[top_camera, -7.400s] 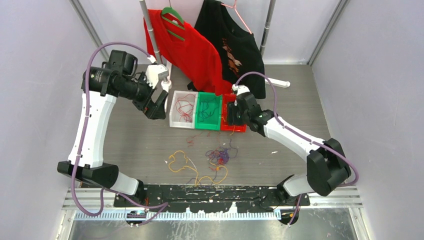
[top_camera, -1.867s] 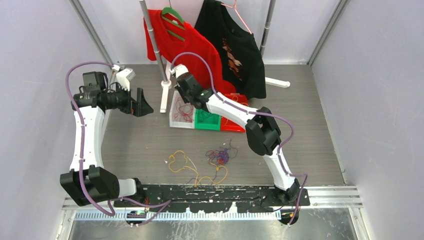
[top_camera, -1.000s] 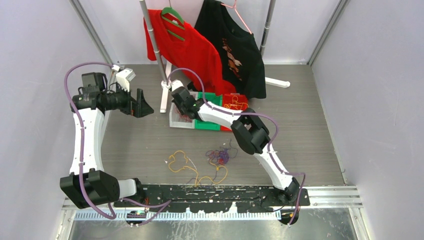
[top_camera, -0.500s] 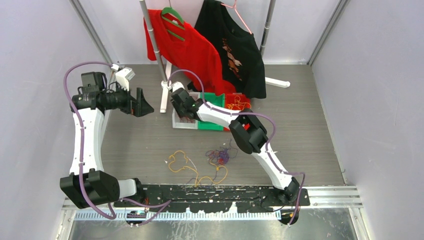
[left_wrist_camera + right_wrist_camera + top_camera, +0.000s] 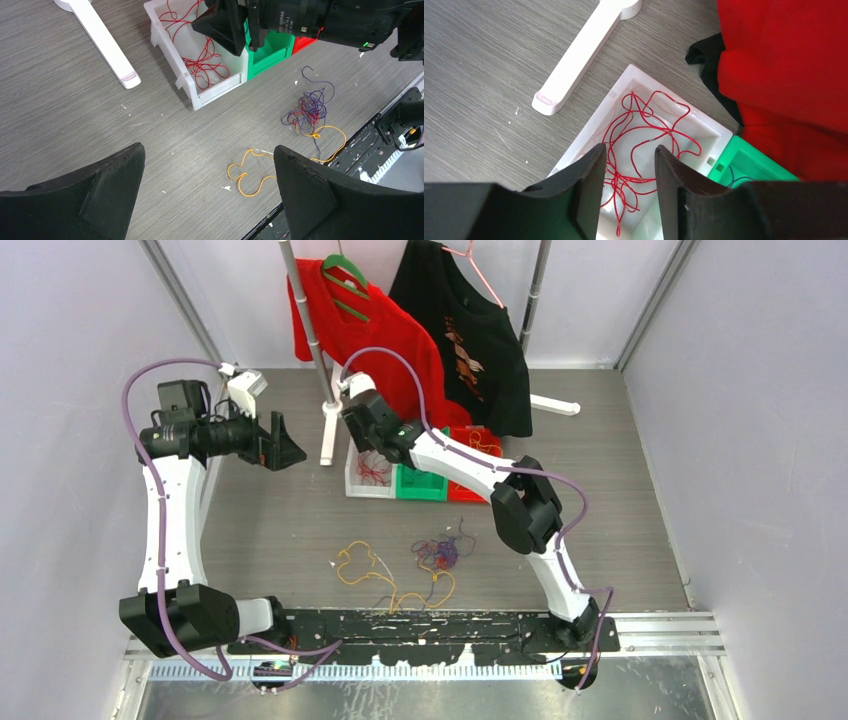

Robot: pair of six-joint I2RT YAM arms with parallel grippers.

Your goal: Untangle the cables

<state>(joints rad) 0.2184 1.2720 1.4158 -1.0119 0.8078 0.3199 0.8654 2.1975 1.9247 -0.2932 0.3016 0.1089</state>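
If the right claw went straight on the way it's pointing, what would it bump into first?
Probably the red cables lying in the white bin. The right claw points down at them, jaws apart, holding nothing. How high above them it hangs is hard to tell.

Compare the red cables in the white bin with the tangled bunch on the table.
The red cables lie in the white bin; the tangled bunch lies on the table. The red cables are one colour; the tangled bunch mixes purple, red and orange. Both are thin curly strands.
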